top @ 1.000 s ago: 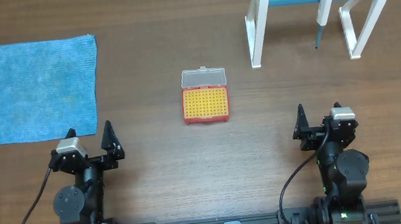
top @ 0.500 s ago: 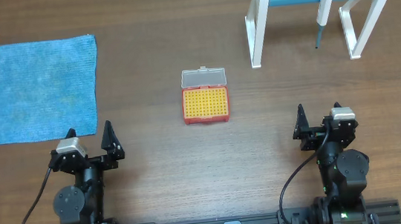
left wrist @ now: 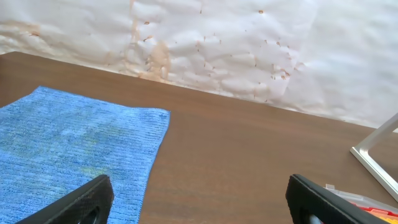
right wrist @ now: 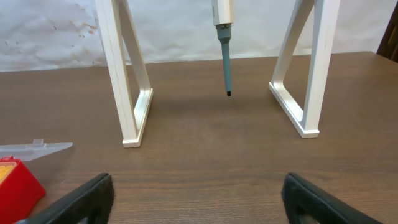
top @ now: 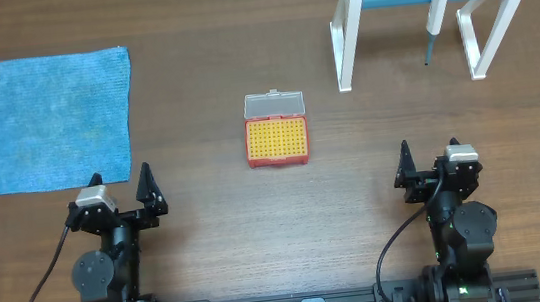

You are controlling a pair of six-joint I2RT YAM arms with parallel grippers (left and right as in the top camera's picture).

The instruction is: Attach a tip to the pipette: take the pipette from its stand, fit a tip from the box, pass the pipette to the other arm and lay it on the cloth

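The pipette point(top: 433, 11) hangs upright from the blue bar of its white stand point(top: 437, 13) at the far right; its grey shaft point(right wrist: 226, 53) points down between the stand's legs. The red tip box point(top: 277, 137) with yellow tips sits mid-table, its clear lid open toward the back. A blue cloth point(top: 59, 120) lies flat at the far left. My left gripper point(top: 121, 184) rests open near the front, just in front of the cloth. My right gripper point(top: 429, 151) rests open near the front right, facing the stand from well short of it.
Bare brown tabletop lies between the grippers, the box and the stand. A white papered wall point(left wrist: 249, 50) closes the far edge of the table. The tip box's corner point(right wrist: 15, 180) sits off to one side of the right gripper.
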